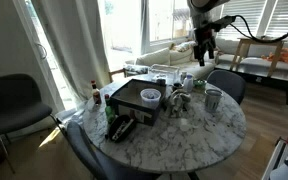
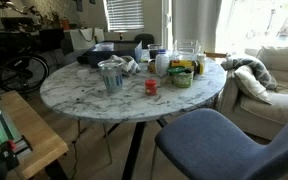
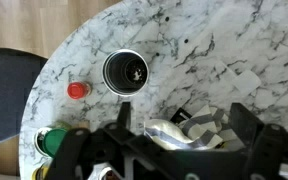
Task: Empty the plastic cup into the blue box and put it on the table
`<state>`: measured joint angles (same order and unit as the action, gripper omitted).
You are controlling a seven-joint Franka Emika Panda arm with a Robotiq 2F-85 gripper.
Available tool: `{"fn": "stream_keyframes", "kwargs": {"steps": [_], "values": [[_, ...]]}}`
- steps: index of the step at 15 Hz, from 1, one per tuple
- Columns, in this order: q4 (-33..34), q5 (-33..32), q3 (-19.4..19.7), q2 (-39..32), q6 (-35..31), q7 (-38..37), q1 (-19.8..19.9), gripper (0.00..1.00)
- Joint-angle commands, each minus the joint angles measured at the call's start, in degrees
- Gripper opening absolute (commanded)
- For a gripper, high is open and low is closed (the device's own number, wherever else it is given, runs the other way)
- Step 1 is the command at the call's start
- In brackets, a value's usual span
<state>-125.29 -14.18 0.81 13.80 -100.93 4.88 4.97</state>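
The plastic cup (image 1: 150, 96) is small and whitish and sits in the blue box (image 1: 131, 104), a large, dark, shallow box on the far side of the round marble table (image 1: 184, 145). My gripper (image 1: 204, 48) hangs high above the table's opposite edge, well away from the cup and box. In the wrist view the gripper (image 3: 184, 128) is open and empty. It looks down on the marble top (image 3: 214, 50), with a striped crumpled cloth (image 3: 189, 132) lying below, between the fingers. The cup and box are out of the wrist view.
A grey metal cup (image 1: 213, 98) (image 2: 111, 75) (image 3: 130, 72) stands near the gripper's side. A small red item (image 3: 77, 90) (image 2: 151, 87), a green bowl (image 2: 181, 77), a glass jar (image 2: 187, 50) and a black gadget (image 1: 121, 128) clutter the table. Chairs (image 2: 219, 140) surround it.
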Motion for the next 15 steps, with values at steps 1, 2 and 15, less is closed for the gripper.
{"fn": "stream_keyframes", "kwargs": {"steps": [1, 2, 15], "values": [[0.1, -0.1, 0.8, 0.0, 0.2, -0.1, -0.8, 1.0], [0.1, -0.1, 0.8, 0.0, 0.2, -0.1, -0.8, 1.0], [1.5, -0.8, -0.2, -0.8, 1.4, -0.1, -1.5, 1.0]]}}
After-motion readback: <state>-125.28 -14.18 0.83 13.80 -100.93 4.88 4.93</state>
